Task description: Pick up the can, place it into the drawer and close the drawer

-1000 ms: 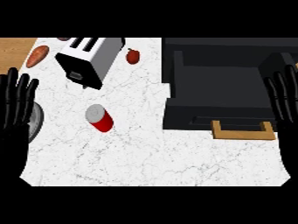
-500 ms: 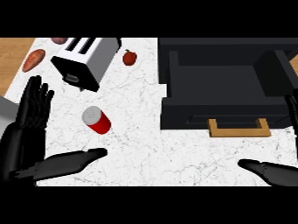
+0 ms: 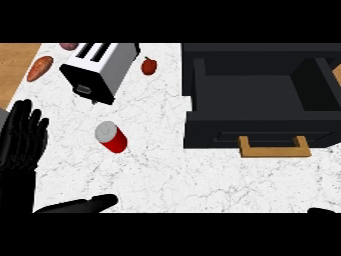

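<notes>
**Can on the marble, drawer open, no hand on it**

Can [image 3: 112,136] — red body, grey top turned toward the view — sits on the white marble counter [image 3: 202,180], left of centre and touched by nothing. It is well apart from the drawer [image 3: 261,131], which is to its right.

The drawer is a black box pulled open, its dark inside showing. A tan wooden handle [image 3: 274,148] is fixed to its front wall, on the side toward the robot.

The left hand [image 3: 18,150] is at the view's left edge, left of the can and apart from it. It is open, with the fingers straight and pointing up the view. Its thumb [image 3: 81,204] lies flat along the lower edge, below the can.

Of the right hand [image 3: 322,210] only a black tip shows at the lower right corner — whether it is open or closed cannot be told.

Behind the can stands a black and silver toaster [image 3: 99,70], set at a slant with its two slots up. A small red fruit [image 3: 150,65] lies between the toaster and the drawer's far corner. An orange-brown vegetable [image 3: 40,68] lies at the counter's left edge beside the toaster. A wooden surface [image 3: 3,70] runs to the left of the counter.
</notes>
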### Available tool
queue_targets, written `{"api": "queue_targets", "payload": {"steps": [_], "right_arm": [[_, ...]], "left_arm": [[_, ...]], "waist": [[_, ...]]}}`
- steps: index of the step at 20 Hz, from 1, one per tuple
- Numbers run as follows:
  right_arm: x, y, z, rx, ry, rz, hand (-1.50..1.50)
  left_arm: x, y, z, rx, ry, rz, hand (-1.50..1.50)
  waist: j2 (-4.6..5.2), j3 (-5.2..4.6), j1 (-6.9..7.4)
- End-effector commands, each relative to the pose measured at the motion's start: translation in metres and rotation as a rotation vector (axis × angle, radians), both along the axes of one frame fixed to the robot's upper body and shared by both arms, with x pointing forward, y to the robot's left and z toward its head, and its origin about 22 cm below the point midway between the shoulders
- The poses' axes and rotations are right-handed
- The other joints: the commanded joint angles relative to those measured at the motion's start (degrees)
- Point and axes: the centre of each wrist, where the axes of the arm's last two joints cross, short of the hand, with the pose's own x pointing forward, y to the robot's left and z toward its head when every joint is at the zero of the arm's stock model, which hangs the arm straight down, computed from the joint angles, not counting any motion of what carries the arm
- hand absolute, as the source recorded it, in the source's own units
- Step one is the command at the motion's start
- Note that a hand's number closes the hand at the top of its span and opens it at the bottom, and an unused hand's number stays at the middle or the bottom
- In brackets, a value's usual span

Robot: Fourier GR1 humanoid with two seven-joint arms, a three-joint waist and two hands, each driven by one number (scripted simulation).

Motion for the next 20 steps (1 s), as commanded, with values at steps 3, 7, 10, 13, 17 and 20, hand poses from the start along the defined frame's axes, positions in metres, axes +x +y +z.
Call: {"api": "queue_targets", "payload": {"steps": [3,7,10,13,17,20], "right_arm": [[-0.015,-0.021,-0.006,-0.002,0.001,-0.002,-1.50],[-0.035,-0.044,-0.003,0.002,0.004,0.010,-1.50],[-0.028,-0.031,-0.007,0.018,-0.001,0.013,-1.50],[-0.032,-0.040,-0.008,-0.003,0.005,0.005,-1.50],[-0.046,-0.050,-0.018,0.007,0.011,0.004,-1.50],[-0.046,-0.056,-0.010,0.000,0.003,0.027,-1.50]], "left_arm": [[-0.006,-0.011,0.002,-0.039,0.005,0.034,-1.50],[-0.018,0.001,-0.004,-0.140,0.014,0.041,-1.50],[-0.005,0.004,0.012,-0.228,0.023,0.046,-1.50],[0.003,0.014,0.016,-0.273,0.022,0.029,-1.50],[0.008,0.028,-0.002,-0.326,0.051,0.038,-1.50],[0.035,0.005,-0.023,-0.336,0.056,0.012,-1.50]], "waist": [[0.04,-0.01,-0.03],[-0.02,-0.01,-0.16],[0.06,-0.02,-0.16],[0.07,-0.02,-0.12],[0.08,-0.04,-0.13],[0.12,-0.05,-0.38]]}}
